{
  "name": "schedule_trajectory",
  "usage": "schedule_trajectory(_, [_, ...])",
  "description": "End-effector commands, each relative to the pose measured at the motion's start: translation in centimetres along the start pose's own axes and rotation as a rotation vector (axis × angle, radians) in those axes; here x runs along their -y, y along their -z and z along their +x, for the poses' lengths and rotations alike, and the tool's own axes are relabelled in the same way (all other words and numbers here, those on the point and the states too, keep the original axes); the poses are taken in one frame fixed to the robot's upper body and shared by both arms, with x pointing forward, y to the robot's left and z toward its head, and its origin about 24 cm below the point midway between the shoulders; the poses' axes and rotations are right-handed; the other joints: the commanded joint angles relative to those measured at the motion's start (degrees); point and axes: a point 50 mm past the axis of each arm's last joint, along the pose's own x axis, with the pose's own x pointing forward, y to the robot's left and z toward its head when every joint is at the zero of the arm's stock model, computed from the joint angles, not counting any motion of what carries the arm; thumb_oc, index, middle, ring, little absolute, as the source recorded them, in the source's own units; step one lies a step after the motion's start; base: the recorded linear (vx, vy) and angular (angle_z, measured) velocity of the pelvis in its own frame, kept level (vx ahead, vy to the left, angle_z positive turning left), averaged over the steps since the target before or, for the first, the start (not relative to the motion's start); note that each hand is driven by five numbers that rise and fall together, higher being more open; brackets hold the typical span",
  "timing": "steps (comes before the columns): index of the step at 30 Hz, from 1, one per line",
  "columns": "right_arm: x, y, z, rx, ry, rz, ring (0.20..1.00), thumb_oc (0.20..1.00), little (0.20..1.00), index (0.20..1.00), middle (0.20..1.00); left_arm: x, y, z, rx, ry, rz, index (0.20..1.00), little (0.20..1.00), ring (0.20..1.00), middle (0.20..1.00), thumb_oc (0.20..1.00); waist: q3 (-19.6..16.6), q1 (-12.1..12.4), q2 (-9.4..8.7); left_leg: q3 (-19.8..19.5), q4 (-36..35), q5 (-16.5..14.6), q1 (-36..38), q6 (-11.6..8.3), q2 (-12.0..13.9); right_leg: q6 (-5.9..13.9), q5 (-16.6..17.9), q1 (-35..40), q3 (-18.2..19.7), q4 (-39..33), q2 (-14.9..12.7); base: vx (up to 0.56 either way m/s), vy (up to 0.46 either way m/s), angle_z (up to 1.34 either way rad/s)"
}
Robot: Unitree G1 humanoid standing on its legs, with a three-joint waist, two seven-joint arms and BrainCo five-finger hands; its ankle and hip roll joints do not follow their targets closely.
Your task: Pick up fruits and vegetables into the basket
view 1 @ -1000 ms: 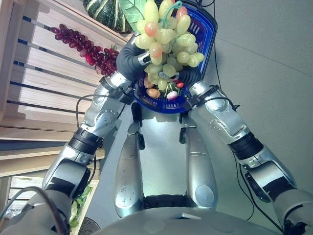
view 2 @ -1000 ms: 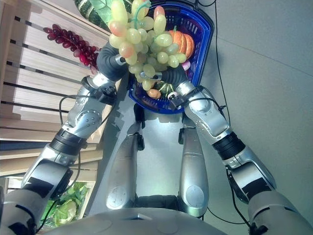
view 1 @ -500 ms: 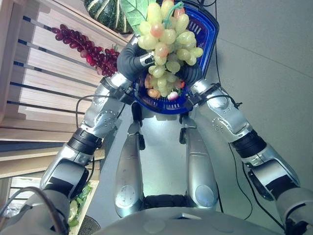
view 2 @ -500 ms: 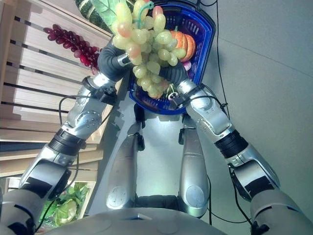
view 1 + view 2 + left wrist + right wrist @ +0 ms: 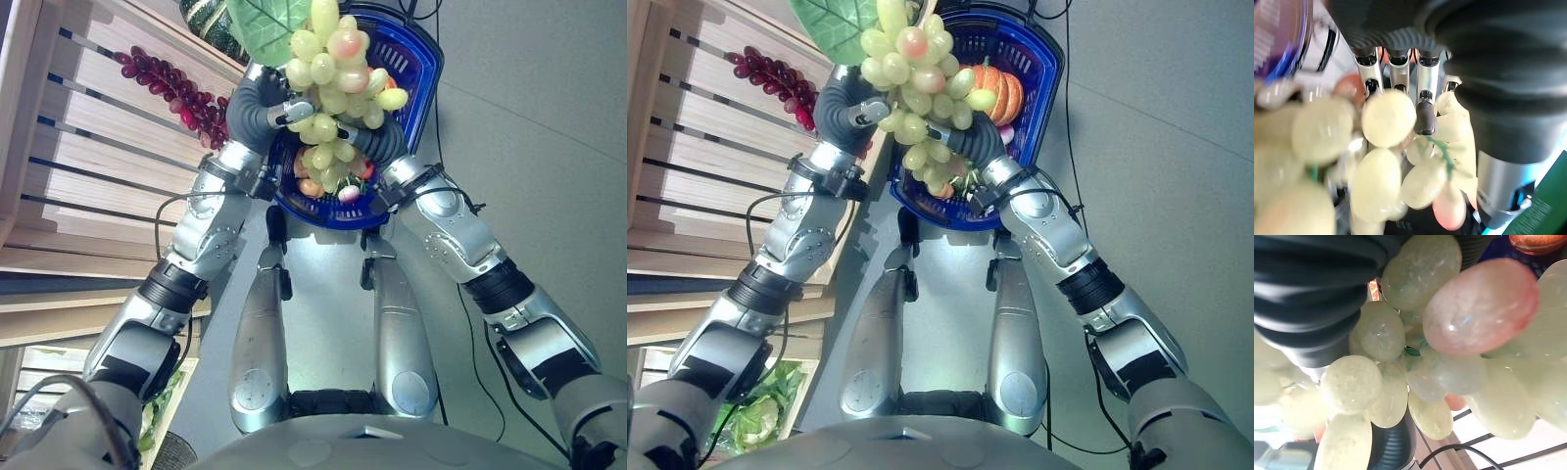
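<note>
Floor: you are looking down at a plain grey floor that fills the right side and runs on beneath the work area
Floor light: a bright pale patch lies on the floor near the middle of your view
Shelving: a slatted rack of pale wood stands along your left, its boards parted by dark gaps
Shelf edge: a lower wooden ledge steps out under the slats
Lower left: you can see a wooden crate at the foot of the rack, its green contents too unclear to name
Light: strong and even, with sunlit streaks across the wooden boards
</note>
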Motion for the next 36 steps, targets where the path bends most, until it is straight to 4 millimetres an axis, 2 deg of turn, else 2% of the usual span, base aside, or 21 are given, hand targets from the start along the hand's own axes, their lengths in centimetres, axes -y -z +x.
schedule_trajectory(1, [-2.1,-2.9,0.5,0.195,-0.094,0.065,0.200,0.200,0.200,0.200,0.200,-1.5,-4.2,0.6,0.237,-0.158,0.143,1.000,1.000,1.000,1.000,1.000,-1.64,0.38,-0.69,0.75,2.24,-3.85,-1.18,2.49,-4.72,-2.25,-6.20,4.67,-4.29,-0.14,4.31,0.00,0.000,0.00])
schedule_trajectory(10, [-1.0,-3.1,0.4,0.220,-0.033,0.063,0.200,0.200,0.200,0.200,0.200,-4.2,-5.1,0.5,0.246,-0.390,0.438,1.000,1.000,1.000,1.000,1.000,-1.64,0.63,-0.55,0.96,1.86,-3.59,-0.94,2.13,-4.64,-2.26,-6.51,4.89,-4.78,-0.19,4.24,0.00,0.000,0.00])
schedule_trajectory(20, [0.0,-3.3,0.4,0.237,0.013,0.051,0.200,0.200,0.200,0.200,0.200,-7.3,-4.7,0.5,0.151,-0.547,0.671,1.000,1.000,1.000,1.000,1.000,-1.64,0.31,-0.23,1.56,2.71,-3.71,-1.33,1.67,-4.34,-2.21,-6.95,4.31,-4.73,0.84,4.09,0.00,0.000,0.00])
schedule_trajectory(24, [0.8,-2.6,0.6,0.187,0.067,0.030,0.200,0.200,0.200,0.200,0.200,-8.6,-4.5,0.4,0.121,-0.600,0.798,1.000,1.000,1.000,1.000,1.000,-1.64,0.15,-0.03,1.74,2.99,-3.77,-1.27,1.47,-4.20,-2.18,-7.06,4.08,-4.62,1.29,3.99,0.00,0.008,-0.01])
schedule_trajectory(26, [1.7,-1.6,0.6,0.126,0.141,0.005,0.200,0.200,0.200,0.200,0.200,-9.3,-4.6,0.4,0.110,-0.621,0.944,1.000,1.000,1.000,1.000,1.000,-1.64,0.11,0.15,1.85,3.06,-3.76,-1.15,1.38,-4.14,-2.20,-7.12,4.13,-4.55,1.36,3.91,0.00,0.000,0.00])
schedule_trajectory(27, [1.8,-1.5,0.6,0.122,0.147,0.002,0.200,0.200,0.200,0.200,0.200,-9.3,-4.6,0.5,0.112,-0.625,0.951,1.000,1.000,1.000,1.000,1.000,-1.64,0.12,0.16,1.85,3.08,-3.77,-1.17,1.37,-4.14,-2.21,-7.13,4.11,-4.54,1.37,3.91,0.00,0.000,0.00])
schedule_trajectory(32, [5.4,0.7,0.3,-0.035,0.329,-0.092,0.200,0.200,0.200,0.200,0.200,-11.6,-5.1,0.5,0.052,-0.658,1.247,1.000,1.000,1.000,1.000,1.000,-1.64,0.27,0.79,1.92,2.82,-3.61,-0.69,1.03,-4.13,-2.13,-7.18,4.43,-4.58,1.20,3.62,0.00,0.021,0.00])
schedule_trajectory(36, [7.6,1.8,0.2,-0.139,0.403,-0.155,0.200,0.200,0.200,0.200,0.200,-13.0,-5.6,0.8,0.002,-0.635,1.468,1.000,1.000,1.000,1.000,1.000,-1.64,0.53,1.46,2.10,2.91,-3.58,-0.66,0.77,-4.05,-2.16,-7.27,4.27,-4.77,1.46,3.30,0.00,0.026,-0.01])
